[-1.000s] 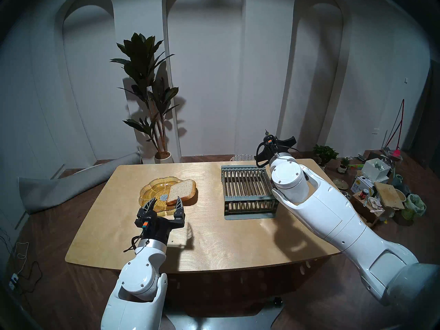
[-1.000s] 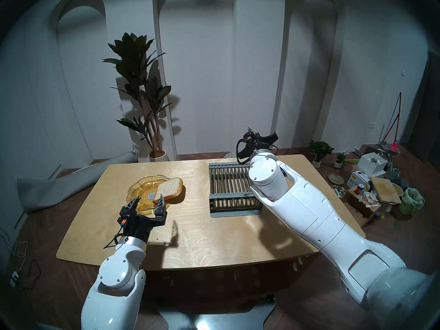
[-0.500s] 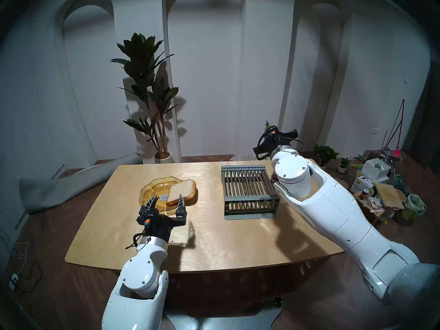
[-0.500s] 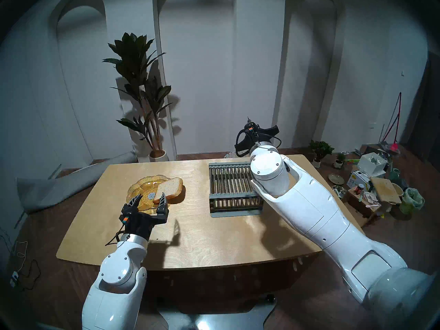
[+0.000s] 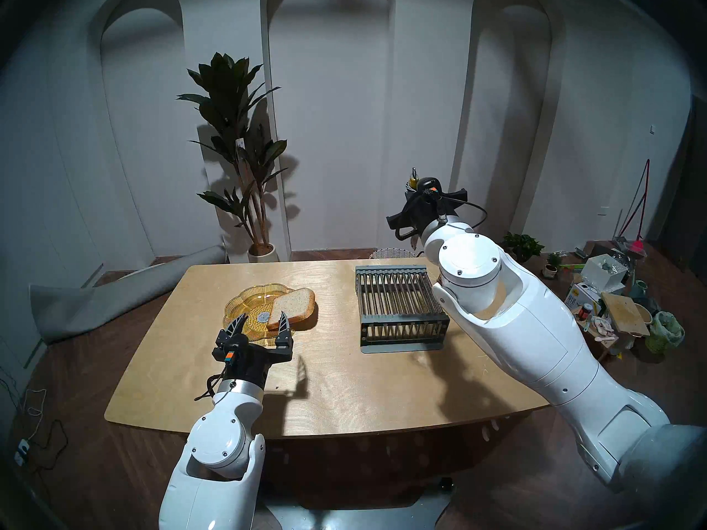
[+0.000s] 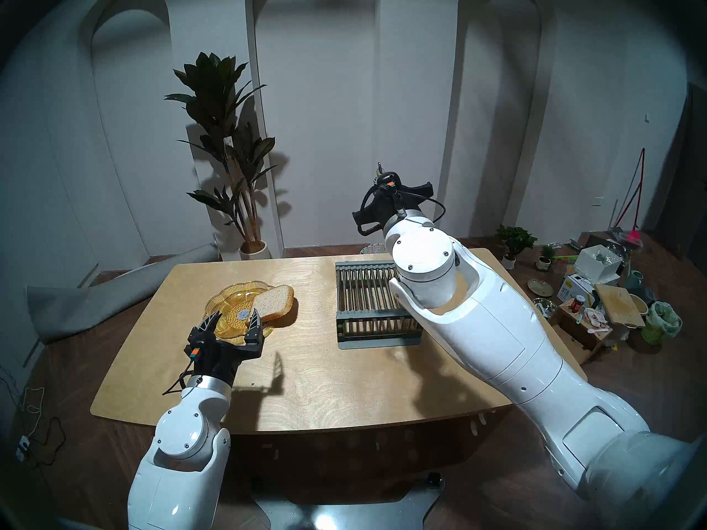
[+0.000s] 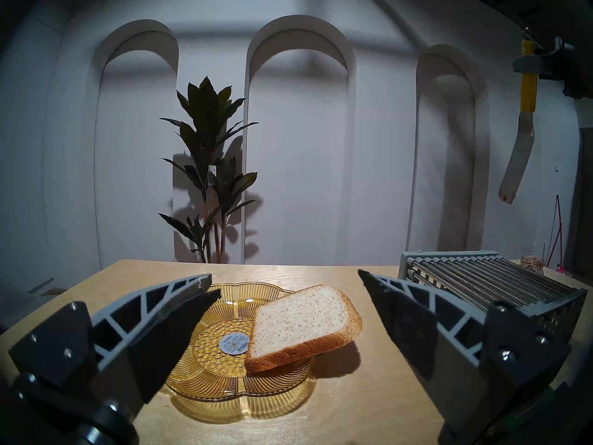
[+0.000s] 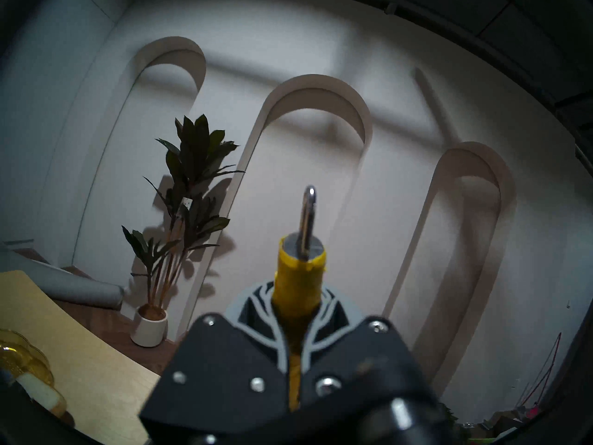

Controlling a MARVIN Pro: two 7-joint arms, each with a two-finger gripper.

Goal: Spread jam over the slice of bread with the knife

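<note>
The slice of bread (image 5: 292, 305) lies tilted, half on an amber glass plate (image 5: 241, 305) and half over its right rim; it also shows in the left wrist view (image 7: 301, 325). My left gripper (image 5: 262, 318) is open and empty, just in front of the plate, jaws either side of the bread's near corner. My right gripper (image 8: 296, 303) is shut on the knife's yellow handle (image 8: 300, 274), held high above the table's far right. The knife (image 7: 516, 152) hangs blade down with a red jam smear (image 7: 505, 197) at its tip. The jam jar (image 7: 532, 265) peeks out behind the rack.
A grey dish rack (image 5: 398, 307) with metal bars stands right of centre on the wooden table (image 5: 344, 384), between the plate and my right arm. A potted plant (image 5: 245, 154) stands behind the table. Clutter lies on the floor at the far right (image 5: 612, 307).
My right arm has lifted the knife up and to the left, away from behind the rack. My left gripper has shifted slightly left and stays open.
</note>
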